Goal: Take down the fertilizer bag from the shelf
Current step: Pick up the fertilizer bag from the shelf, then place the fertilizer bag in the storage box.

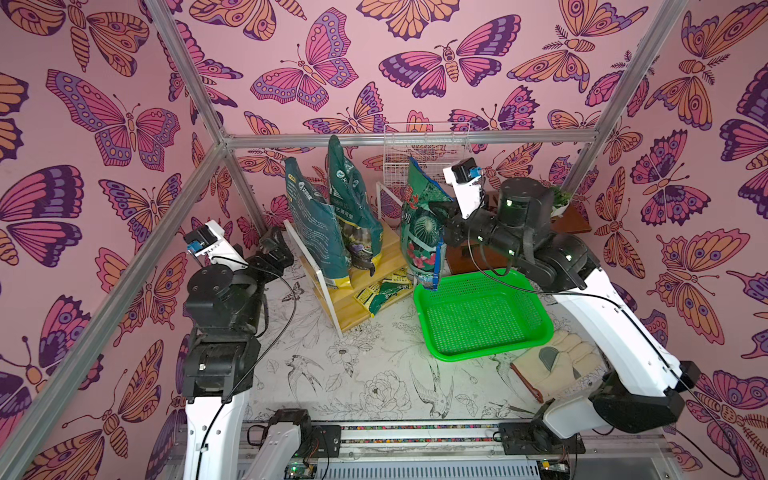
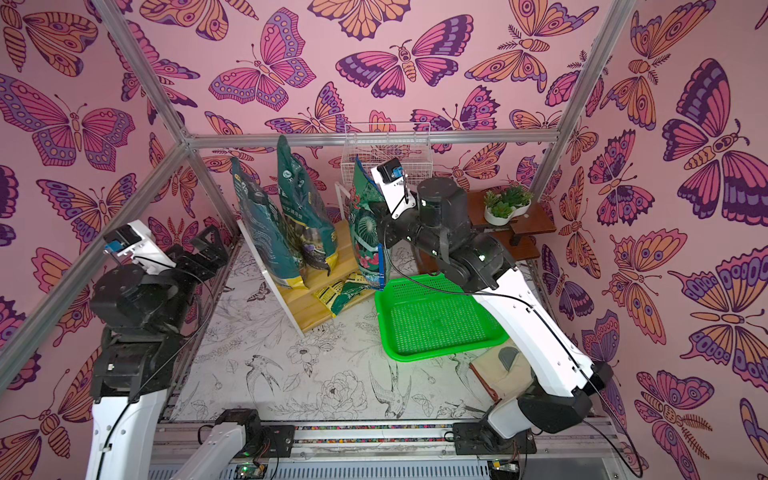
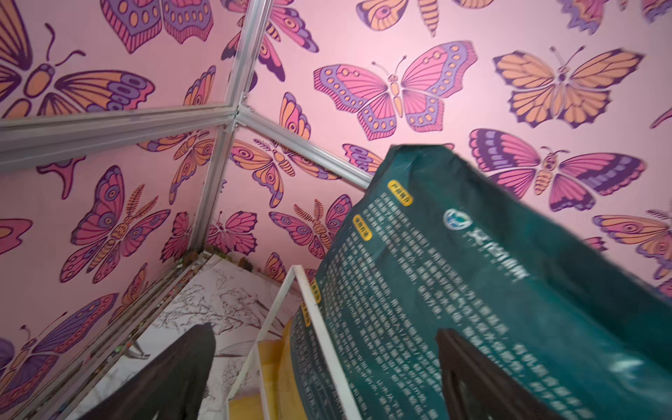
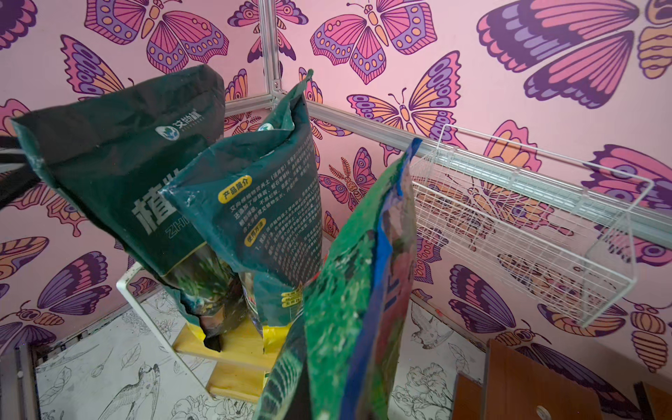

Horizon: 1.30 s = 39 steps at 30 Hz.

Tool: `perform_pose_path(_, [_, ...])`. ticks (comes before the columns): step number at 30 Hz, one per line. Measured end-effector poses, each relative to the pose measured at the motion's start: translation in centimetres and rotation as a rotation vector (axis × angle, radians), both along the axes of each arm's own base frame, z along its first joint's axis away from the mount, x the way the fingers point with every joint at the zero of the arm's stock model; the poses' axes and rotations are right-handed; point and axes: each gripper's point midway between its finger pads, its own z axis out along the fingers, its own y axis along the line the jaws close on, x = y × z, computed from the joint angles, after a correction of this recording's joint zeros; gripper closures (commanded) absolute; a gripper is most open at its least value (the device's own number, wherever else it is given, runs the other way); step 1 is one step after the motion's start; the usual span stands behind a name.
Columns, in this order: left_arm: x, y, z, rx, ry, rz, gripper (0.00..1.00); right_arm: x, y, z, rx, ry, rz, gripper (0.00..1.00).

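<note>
The right tool (image 1: 439, 210) is pinching the fertilizer bag (image 1: 422, 232), a bright green bag printed with a round cactus and red flowers, by its right edge near the top, jaws pressed tight on the film. The bag is hanging upright, clear of the shelf (image 1: 340, 308) and just to its right, with its bottom corner sitting over the far left corner of the green perforated plastic tray (image 1: 498, 350). Whether that corner is touching the rim cannot be told.

Two dark teal soil bags are standing on the shelf's boards, one on the left (image 1: 316, 224) and a taller one (image 1: 353, 199) just behind it, both leaning a little. A small green and yellow packet (image 1: 384, 293) is lying flat on the lower tier.

The left tool (image 1: 274, 249) is hovering at the left side of the shelf with its fingers spread and nothing between them. In the left wrist view, one finger (image 3: 472, 374) is showing in front of the left teal bag.

A white wire basket (image 1: 424, 145) is hanging on the far wall, and a work glove (image 1: 557, 365) is lying on the worktop (image 1: 353, 374), near right.
</note>
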Motion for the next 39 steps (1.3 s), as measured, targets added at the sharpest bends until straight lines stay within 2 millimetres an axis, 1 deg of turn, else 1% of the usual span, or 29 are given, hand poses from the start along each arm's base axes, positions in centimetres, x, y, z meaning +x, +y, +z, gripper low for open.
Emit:
perform_pose_path(4, [-0.4, -2.2, 2.8, -0.042, -0.056, -0.121, 0.00, -1.3, -2.3, 0.8, 0.001, -0.025, -0.038, 1.00])
perform_pose_path(6, [-0.5, -3.6, 3.7, -0.059, -0.070, -0.192, 0.00, -1.9, -3.7, 1.2, -0.002, -0.042, -0.068, 1.00])
perform_pose_path(8, [-0.4, -5.4, 4.2, -0.073, -0.071, -0.275, 0.00, -2.6, -5.2, 1.5, -0.013, -0.054, -0.102, 1.00])
perform_pose_path(10, [-0.1, -7.5, 4.1, -0.079, -0.057, -0.359, 0.00, -3.0, -6.5, 1.6, -0.028, -0.065, -0.137, 1.00])
perform_pose_path(12, [0.1, -9.9, 3.5, -0.077, -0.033, -0.442, 0.00, -3.2, -7.7, 1.6, -0.041, -0.071, -0.173, 1.00])
perform_pose_path(14, [0.2, -12.5, 2.8, -0.066, -0.006, -0.526, 0.00, -3.3, -8.9, 1.1, -0.065, -0.071, -0.220, 1.00])
perform_pose_path(17, [0.5, -15.8, 1.4, -0.037, 0.038, -0.615, 0.00, -3.1, -10.5, 0.1, -0.106, -0.052, -0.283, 1.00])
perform_pose_path(19, [0.5, -17.4, 0.2, -0.011, 0.066, -0.650, 0.00, -2.5, -11.6, -1.0, -0.134, -0.025, -0.332, 1.00])
perform_pose_path(21, [0.6, -18.5, -0.7, 0.007, 0.085, -0.674, 0.00, -1.6, -12.9, -2.3, -0.149, 0.011, -0.382, 1.00])
perform_pose_path(23, [0.5, -19.4, -1.4, 0.023, 0.097, -0.689, 0.00, -0.7, -14.4, -4.2, -0.161, 0.068, -0.431, 1.00])
perform_pose_path(27, [0.5, -20.9, -2.5, 0.034, 0.110, -0.719, 0.00, 0.9, -17.4, -8.7, -0.153, 0.216, -0.512, 1.00])
perform_pose_path(28, [0.5, -21.4, -3.1, 0.038, 0.125, -0.731, 0.00, 1.3, -17.9, -9.8, -0.148, 0.252, -0.525, 1.00])
perform_pose_path(31, [0.6, -22.8, -5.1, 0.064, 0.174, -0.754, 0.00, 1.9, -18.8, -12.6, -0.141, 0.336, -0.541, 1.00])
perform_pose_path(34, [0.6, -23.1, -6.5, 0.106, 0.201, -0.744, 0.00, 2.2, -19.6, -14.5, -0.132, 0.397, -0.555, 1.00])
perform_pose_path(36, [0.5, -23.0, -6.4, 0.123, 0.193, -0.731, 0.00, 2.3, -20.5, -15.6, -0.116, 0.433, -0.576, 1.00])
perform_pose_path(39, [0.2, -22.2, -5.6, 0.134, 0.163, -0.708, 0.00, 2.3, -21.9, -17.7, -0.091, 0.482, -0.606, 1.00])
